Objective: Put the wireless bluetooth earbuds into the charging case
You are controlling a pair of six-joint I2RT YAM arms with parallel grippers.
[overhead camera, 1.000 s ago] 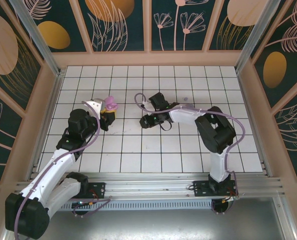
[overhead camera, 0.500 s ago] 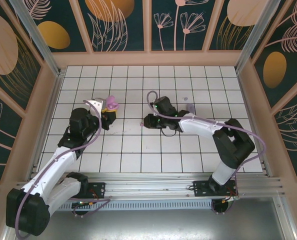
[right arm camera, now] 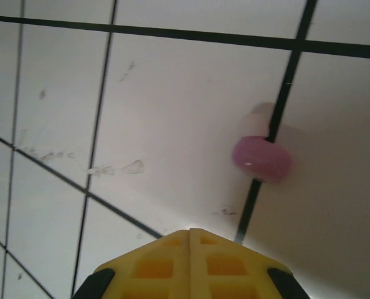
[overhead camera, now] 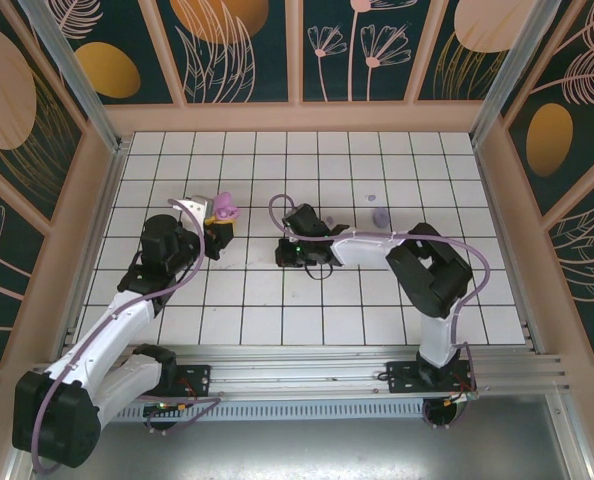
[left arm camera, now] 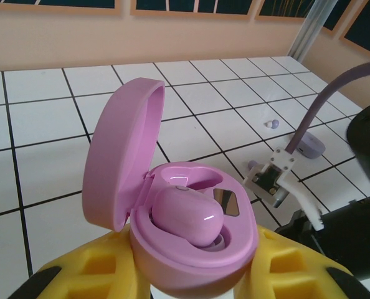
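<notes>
Since half a second ago our right arm has swung its elbow leftward, and the right gripper has slid slightly toward the near edge. Its yellow fingers are pressed together on nothing, low over the tiled table near its middle. Just past the tips a lilac earbud lies on a grid line. Farther back, toward the left edge, our left gripper clamps the charging case, which is open with its lid tipped back and a seated earbud inside. A loose speck lies beyond.

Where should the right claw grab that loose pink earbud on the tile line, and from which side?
Pinch the earbud across its narrower width, likely from straight above: it lies low on the tile as a rounded oval, both sides free. The right claw is shut, so open it first.
</notes>
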